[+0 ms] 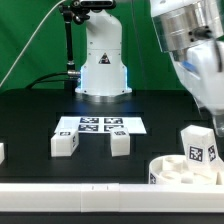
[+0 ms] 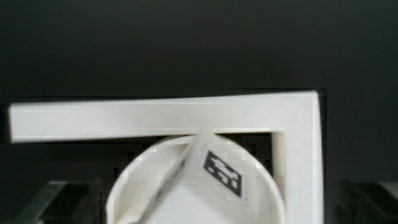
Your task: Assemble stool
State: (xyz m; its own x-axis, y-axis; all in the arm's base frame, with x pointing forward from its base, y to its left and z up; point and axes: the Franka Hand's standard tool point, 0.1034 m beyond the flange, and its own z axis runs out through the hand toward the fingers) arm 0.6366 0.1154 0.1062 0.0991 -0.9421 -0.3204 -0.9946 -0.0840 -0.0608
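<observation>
The white round seat (image 1: 183, 173) lies at the exterior view's lower right, close to the front rail. One tagged leg block (image 1: 198, 148) stands upright on or just behind it. Two more leg blocks (image 1: 65, 143) (image 1: 120, 143) stand in front of the marker board, and another shows at the left edge (image 1: 1, 152). My arm (image 1: 195, 60) reaches down over the seat, large and blurred. In the wrist view the seat (image 2: 169, 185) with its tag (image 2: 222, 170) fills the space under my gripper (image 2: 210, 205). The dark fingers (image 2: 54, 198) stand far apart on either side, holding nothing.
The marker board (image 1: 100, 125) lies flat in front of the robot base (image 1: 103, 60). The white border rail (image 1: 90, 192) runs along the front edge. Its corner (image 2: 294, 105) frames the seat in the wrist view. The tabletop is black.
</observation>
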